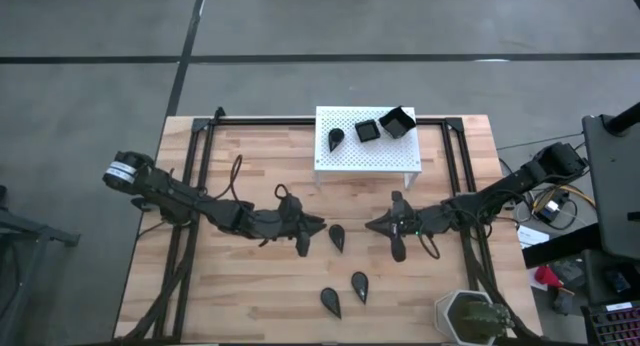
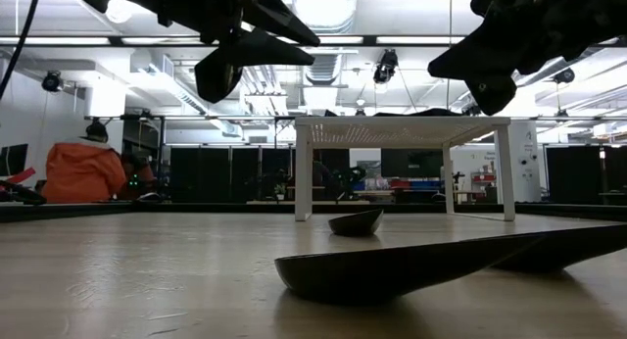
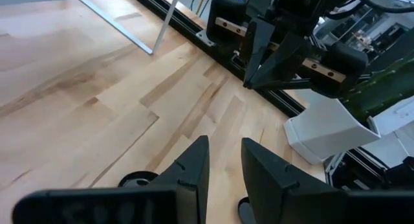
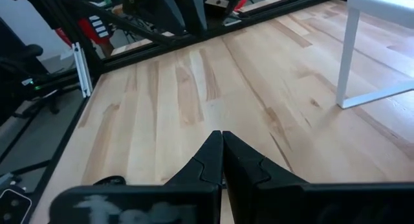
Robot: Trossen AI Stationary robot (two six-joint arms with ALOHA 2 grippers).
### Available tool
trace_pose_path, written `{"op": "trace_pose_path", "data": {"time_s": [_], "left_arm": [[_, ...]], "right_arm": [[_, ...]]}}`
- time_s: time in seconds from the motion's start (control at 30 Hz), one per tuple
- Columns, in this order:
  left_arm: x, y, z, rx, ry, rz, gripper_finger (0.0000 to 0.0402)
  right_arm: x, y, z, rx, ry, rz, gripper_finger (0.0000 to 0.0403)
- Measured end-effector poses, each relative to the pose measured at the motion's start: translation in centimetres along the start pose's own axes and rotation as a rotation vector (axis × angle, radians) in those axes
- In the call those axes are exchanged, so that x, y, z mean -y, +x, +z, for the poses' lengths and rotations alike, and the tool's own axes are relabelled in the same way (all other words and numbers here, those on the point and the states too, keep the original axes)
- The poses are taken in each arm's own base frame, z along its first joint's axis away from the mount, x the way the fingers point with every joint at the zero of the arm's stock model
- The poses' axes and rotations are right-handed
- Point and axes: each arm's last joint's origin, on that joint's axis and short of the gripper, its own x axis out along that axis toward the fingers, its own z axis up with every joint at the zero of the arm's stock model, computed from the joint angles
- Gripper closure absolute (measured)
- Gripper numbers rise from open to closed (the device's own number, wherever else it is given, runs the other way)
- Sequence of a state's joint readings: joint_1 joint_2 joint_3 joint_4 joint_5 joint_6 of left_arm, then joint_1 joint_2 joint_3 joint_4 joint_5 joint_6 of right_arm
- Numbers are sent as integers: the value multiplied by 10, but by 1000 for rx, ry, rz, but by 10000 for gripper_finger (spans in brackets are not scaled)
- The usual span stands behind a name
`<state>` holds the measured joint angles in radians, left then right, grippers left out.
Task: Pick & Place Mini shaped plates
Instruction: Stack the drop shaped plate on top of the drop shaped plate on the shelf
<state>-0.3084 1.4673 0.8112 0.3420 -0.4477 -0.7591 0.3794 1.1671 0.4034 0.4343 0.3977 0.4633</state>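
1. Black teardrop plates lie loose on the pale wood tabletop point(image 1: 250, 306): one teardrop plate point(image 1: 337, 237) sits between the two grippers, and two more, a lower pair point(image 1: 345, 293), rest nearer the front edge.
2. Three other plates already sit on the white stand point(image 1: 366, 158): a teardrop point(image 1: 335, 138), a square dish point(image 1: 368, 131) and a tilted square dish point(image 1: 398, 122).
3. Left gripper point(image 1: 316, 227) hovers above the tabletop with its jaws narrowly parted and nothing between them in the left wrist view.
4. Right gripper point(image 1: 372, 226) hangs opposite it, jaws pressed together and empty.
5. Judged from above, the middle teardrop lies just beside the left gripper's tip, toward the front edge, its long axis running roughly front to back with the point away from the stand; the left arm looks nearer.
6. A potted plant point(image 1: 468, 317) stands at the front right corner, well apart.
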Motion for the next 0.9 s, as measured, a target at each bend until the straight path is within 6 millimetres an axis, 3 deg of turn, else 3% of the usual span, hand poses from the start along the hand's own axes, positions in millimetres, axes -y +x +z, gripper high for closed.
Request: {"op": "trace_pose_path", "data": {"time_s": [0.9], "left_arm": [[-1,0,1,40,-4,44,319]], "right_arm": [[10,-2,-11,26,-2,-103,394]]}}
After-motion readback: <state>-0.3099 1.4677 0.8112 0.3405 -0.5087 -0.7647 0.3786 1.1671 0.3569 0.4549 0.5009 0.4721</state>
